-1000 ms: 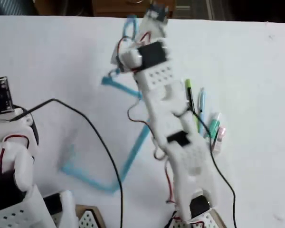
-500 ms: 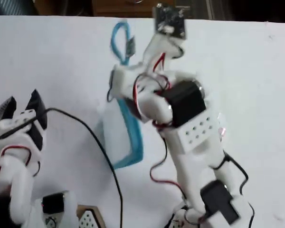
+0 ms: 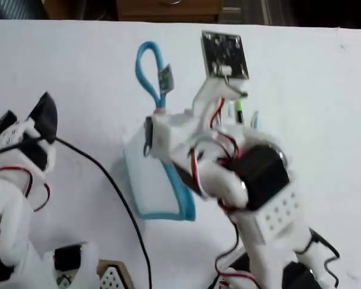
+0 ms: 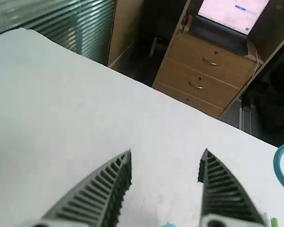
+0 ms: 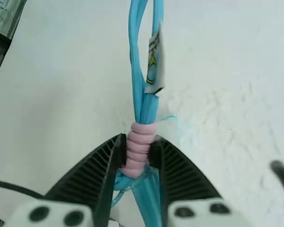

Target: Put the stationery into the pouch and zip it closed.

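Observation:
The pouch [image 3: 151, 180] is clear with a blue edge and hangs from my right gripper above the middle of the table in the high view. Its blue strap loop [image 3: 148, 65] stretches toward the far edge, with a small tag [image 3: 165, 78] on it. My right gripper [image 5: 137, 142] is shut on the pink bead [image 5: 138, 150] where the strap [image 5: 141, 71] meets the pouch. Green and blue pens [image 3: 239, 112] lie just beyond the right arm, partly hidden by it. My left gripper [image 4: 165, 153] is open and empty, raised at the table's left side [image 3: 24, 117], away from the pouch.
A black cable [image 3: 108, 174] crosses the table from the left arm toward the near edge. The right arm's white body [image 3: 259, 198] covers the table's near right. Wooden drawers [image 4: 213, 71] stand beyond the table's far edge.
The right arm has lifted the pouch off the table by its strap; the pouch now looks bunched and shorter. The left gripper has risen into view at the left.

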Motion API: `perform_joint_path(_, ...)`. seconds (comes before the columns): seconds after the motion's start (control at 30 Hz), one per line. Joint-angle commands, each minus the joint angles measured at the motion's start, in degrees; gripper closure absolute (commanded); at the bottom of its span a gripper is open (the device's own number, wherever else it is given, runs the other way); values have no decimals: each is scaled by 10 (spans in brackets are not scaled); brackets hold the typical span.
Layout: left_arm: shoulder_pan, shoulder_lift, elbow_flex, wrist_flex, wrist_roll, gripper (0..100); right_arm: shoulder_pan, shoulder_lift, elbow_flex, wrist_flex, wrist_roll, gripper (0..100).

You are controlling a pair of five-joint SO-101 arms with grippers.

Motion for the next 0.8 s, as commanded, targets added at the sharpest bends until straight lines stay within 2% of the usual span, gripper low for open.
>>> perform_joint_path(0.0, 59, 82, -109, 48, 3, 754, -11, -36, 62, -9, 6, 981)
perform_joint_path(0.13, 124, 180, -236, 114, 0, 754, -11, -80, 115, -58, 7, 981)
perform_joint_path(0.27, 127, 248, -307, 150, -1, 754, -11, -83, 131, -154, 20, 981)
perform_joint_path(0.43, 36, 258, -309, 150, 3, 754, -12, -49, 130, -301, 55, 981)
perform_joint_path(0.63, -116, 256, -309, 154, 4, 755, -51, -12, 129, -387, 143, 981)
perform_joint_path(0.77, -129, 256, -308, 157, 3, 756, -64, -24, 129, -418, 213, 981)
